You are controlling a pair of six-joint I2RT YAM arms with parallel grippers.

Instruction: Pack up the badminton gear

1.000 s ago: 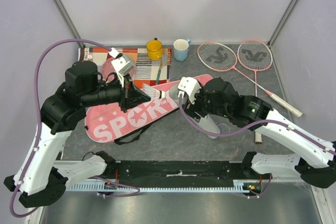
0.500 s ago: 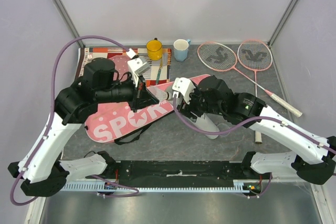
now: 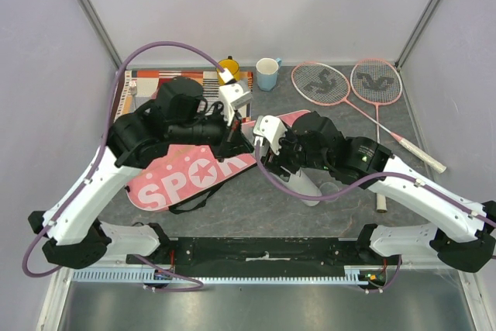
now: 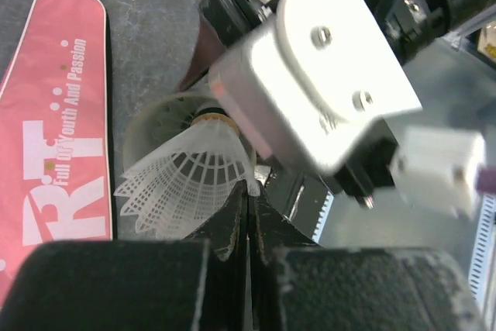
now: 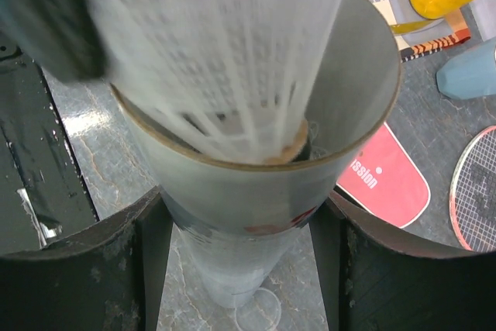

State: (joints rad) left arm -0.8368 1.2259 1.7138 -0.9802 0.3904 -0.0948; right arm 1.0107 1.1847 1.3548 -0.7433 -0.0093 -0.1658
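**Shuttlecock meets tube mouth, cork first**

The left hand (image 4: 248, 198) is pinched together on the skirt edge of the shuttlecock (image 4: 190, 172). The right hand (image 5: 240, 257) is clamped round the white tube (image 5: 353, 67), one finger on each side. Seen from above, the tube's mouth lies just at 3 o'clock of the left hand. Its long axis slants off toward 4 o'clock, down to the counter (image 3: 256, 215). The cork sits inside the rim and most of the feathers are outside. The push should probably follow that axis, or the skirt may snag the rim.
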